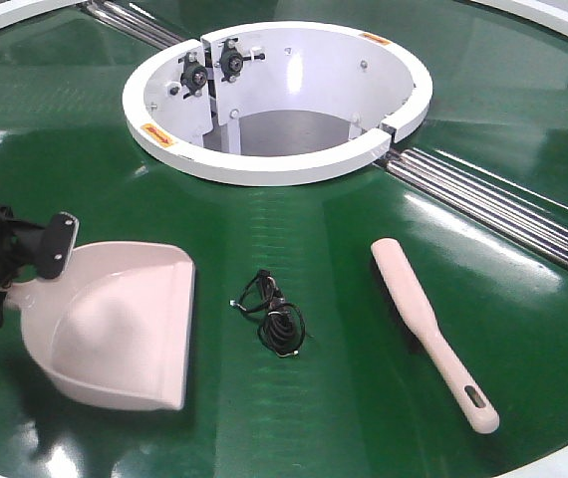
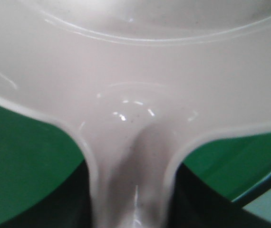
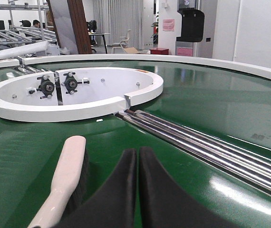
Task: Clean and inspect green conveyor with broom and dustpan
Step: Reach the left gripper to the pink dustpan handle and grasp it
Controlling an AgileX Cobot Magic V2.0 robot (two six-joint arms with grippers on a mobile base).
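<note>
The green conveyor [image 1: 344, 408] is filling the front view, its glossy belt reflecting the room lights, and the silver roller rails [image 1: 503, 209] are running out diagonally from the white ring housing [image 1: 264, 167] at the middle. The dustpan [image 1: 115, 334] is held just above the belt at the left, its open scoop facing right and its handle pointing toward the left edge of the view. The left hand [image 1: 35, 261] is gripping that handle: in the left wrist view the pale handle is passing between the dark fingers [image 2: 59, 209], which are pressing against it on both sides, while the scoop's back wall is filling the upper part of the view. A small tangle of black cable [image 1: 276, 314] is lying on the belt just right of the dustpan's lip, apart from it. The broom [image 1: 428, 329] is lying flat further right, well apart from the dustpan, with its slotted handle end pointing toward the near right. The right hand [image 3: 138, 152] is hovering low over the belt, closed and empty, its two black fingers meeting along a thin slit, and the broom is lying just beside it on its left.
</note>
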